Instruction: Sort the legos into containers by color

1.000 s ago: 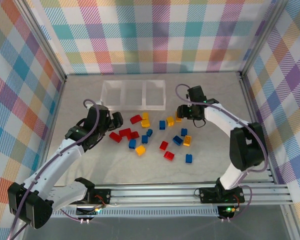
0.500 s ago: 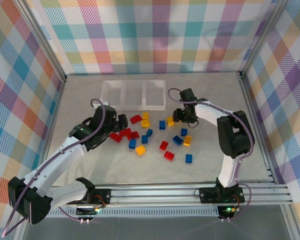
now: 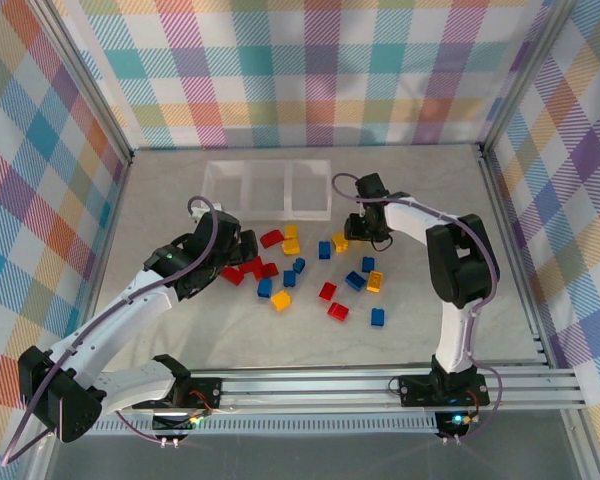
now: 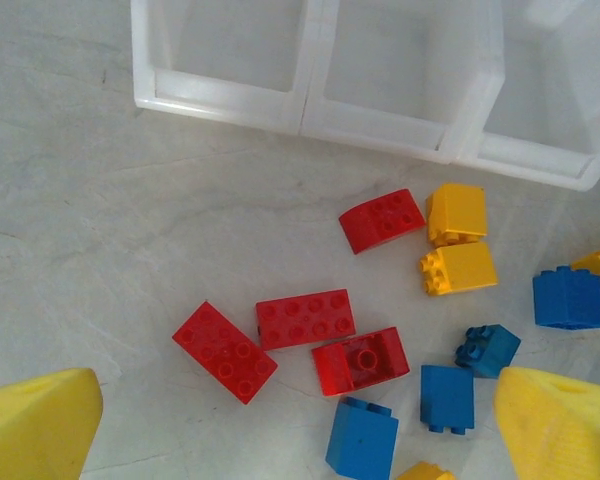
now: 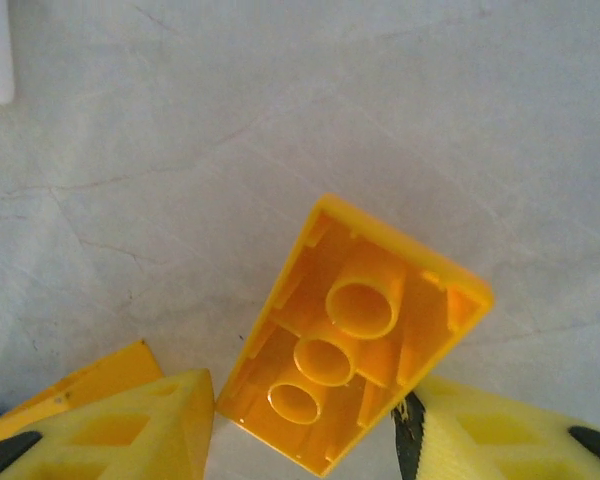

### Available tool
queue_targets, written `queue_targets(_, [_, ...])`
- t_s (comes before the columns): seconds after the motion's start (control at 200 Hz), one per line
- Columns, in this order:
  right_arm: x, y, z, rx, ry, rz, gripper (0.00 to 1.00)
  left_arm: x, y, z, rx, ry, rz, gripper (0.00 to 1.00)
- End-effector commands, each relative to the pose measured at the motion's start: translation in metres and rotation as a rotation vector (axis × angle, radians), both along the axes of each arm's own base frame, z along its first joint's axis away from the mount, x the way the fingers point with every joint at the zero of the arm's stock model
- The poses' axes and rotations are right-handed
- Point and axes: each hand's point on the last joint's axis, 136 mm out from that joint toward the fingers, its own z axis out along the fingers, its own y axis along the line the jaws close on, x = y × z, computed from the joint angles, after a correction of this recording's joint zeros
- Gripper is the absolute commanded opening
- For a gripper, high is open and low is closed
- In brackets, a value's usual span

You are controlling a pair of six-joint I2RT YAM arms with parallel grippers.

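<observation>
Legos (image 3: 327,291) lie loose on the worktop (image 3: 430,180), just in front of the containers (image 3: 265,214): three clear cells in a row, no brick in them yet.

Step in hand, my read: right claw (image 5: 308,398) picking one yellow brick (image 5: 355,320). The brick sits hollow side up, three tubes showing, skewed between the yellow fingers (image 5: 110,430). The claw is narrow about it; can't tell if both fingers bite.

To do it well:
- Square the fingers on the long flat sides, not a corner, or the glossy plastic likely twists out.
- Pinch firm, lift straight, release low inside one cell.
- Use that cell for all yellows.

Left claw (image 4: 295,390) is wide, holding nothing, over the red bricks (image 4: 305,320). Best give it a different cell so the arms stay apart at the containers.

Writing: none readable, no brand or label seen; stud tops too small to tell.
</observation>
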Motion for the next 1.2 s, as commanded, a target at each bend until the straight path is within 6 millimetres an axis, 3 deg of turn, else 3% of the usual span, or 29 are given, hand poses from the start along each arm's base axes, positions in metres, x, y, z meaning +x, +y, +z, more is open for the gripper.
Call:
queue_targets(0.0, [0.002,0.003,-0.003,-0.015,0.017,0.015,0.53,-0.002,0.002,0.007,0.027,-0.005,0.003,1.0])
queue_targets(0.405, [0.027,-0.004,0.005,-0.071,0.011,-0.022,0.62,-0.006,0.004,0.008,0.042,-0.008,0.004,1.0])
queue_targets(0.785, [0.031,-0.008,-0.001,-0.104,0.043,-0.022,0.6,-0.009,0.007,0.011,0.047,-0.013,0.006,1.0])
queue_targets(1.02, [0.034,-0.012,0.002,-0.13,0.031,-0.001,0.41,-0.012,0.008,0.013,0.045,-0.003,0.011,1.0])
queue_targets(1.195, [0.037,-0.009,0.026,-0.109,-0.024,0.016,0.33,-0.015,0.009,0.01,0.042,0.013,0.017,1.0])
